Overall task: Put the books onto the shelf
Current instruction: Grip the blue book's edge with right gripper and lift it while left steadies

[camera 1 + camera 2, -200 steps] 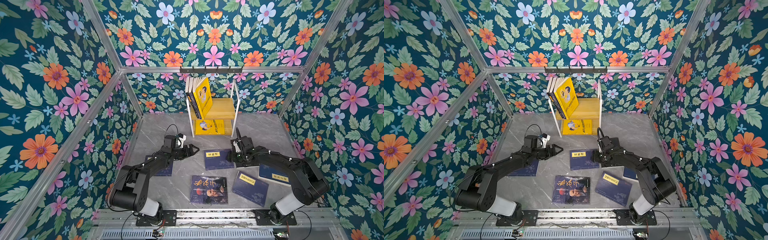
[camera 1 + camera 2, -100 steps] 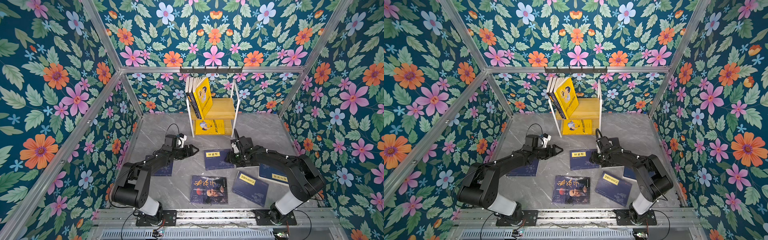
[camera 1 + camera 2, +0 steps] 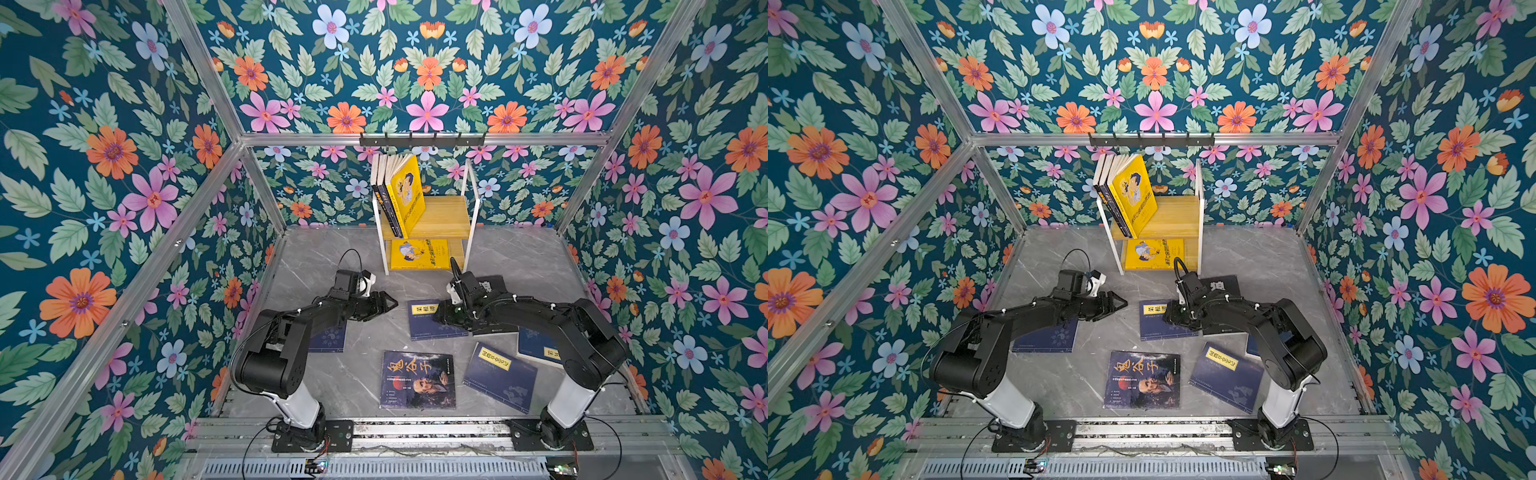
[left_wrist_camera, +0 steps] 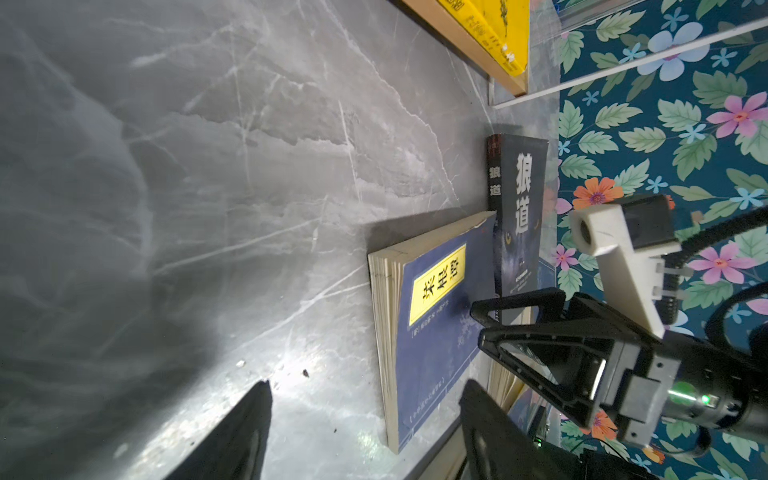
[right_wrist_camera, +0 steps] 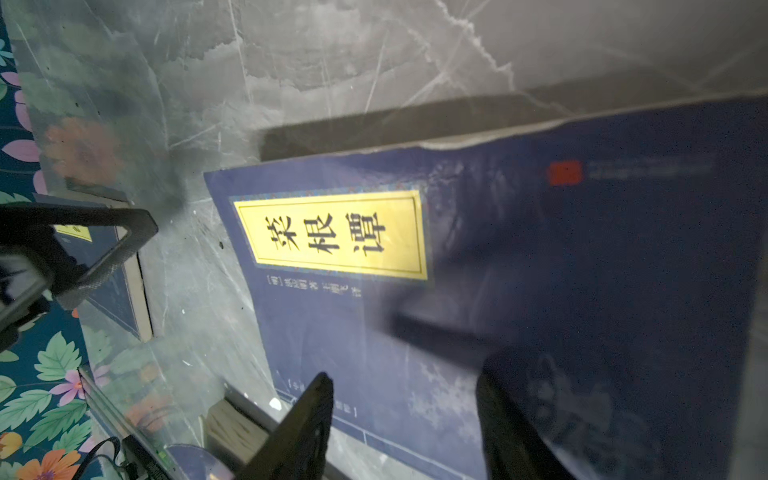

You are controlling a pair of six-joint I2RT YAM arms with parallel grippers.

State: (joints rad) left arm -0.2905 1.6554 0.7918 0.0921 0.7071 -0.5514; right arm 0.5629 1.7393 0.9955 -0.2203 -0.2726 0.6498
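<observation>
At far left a navy book (image 3: 330,338) lies flat, half under the left arm. The left gripper (image 3: 388,304) hovers low over the grey floor (image 3: 361,374). Its fingers (image 4: 245,424) are spread and empty, aimed at the page edge of the centre navy book (image 3: 422,328) with the yellow label. That book lies flat in mid-floor, a corner touching the black wolf book (image 4: 521,216). The right gripper (image 3: 442,318) stands over its far side, fingers (image 5: 305,419) apart above the cover and clasping nothing that shows. At the back, the shelf (image 3: 451,214) carries a few books leaning upright on its upper board and a yellow one flat below.

The step in hand looks like the pick-up of the centre book, with both grippers flanking it. A thin paperback flat on stone offers no edge to pinch. So the next move probably calls for one gripper to brace or slide it while the other works a finger beneath — then a lift to the shelf's free half.
</observation>
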